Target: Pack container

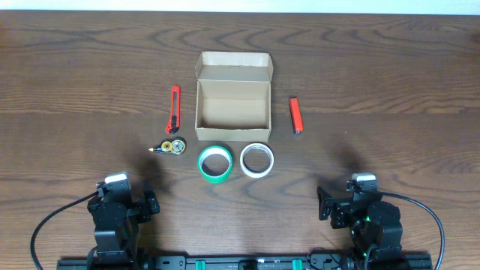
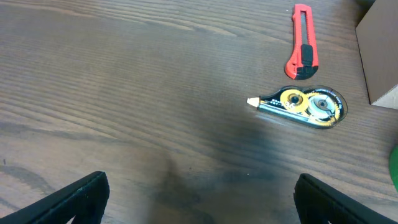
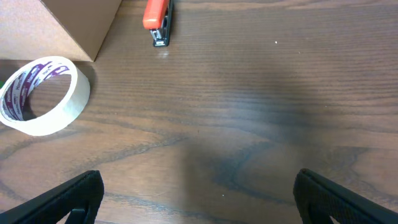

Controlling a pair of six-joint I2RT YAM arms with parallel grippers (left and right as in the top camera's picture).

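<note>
The tan cardboard container (image 1: 232,96) stands open and empty at the table's middle, lid flap tilted back; its corner shows in the left wrist view (image 2: 379,50) and the right wrist view (image 3: 68,25). In front of it lie a green tape roll (image 1: 215,163) and a white tape roll (image 1: 257,159) (image 3: 40,94). A red box cutter (image 1: 173,109) (image 2: 302,42) and a correction tape dispenser (image 1: 170,147) (image 2: 305,104) lie to its left. A red stapler-like tool (image 1: 296,115) (image 3: 158,17) lies to its right. My left gripper (image 2: 199,199) and right gripper (image 3: 198,198) are open and empty near the front edge.
The dark wooden table (image 1: 390,82) spreads wide on both sides of the objects. The arm bases (image 1: 116,217) (image 1: 367,217) sit at the front left and front right, each with a black cable.
</note>
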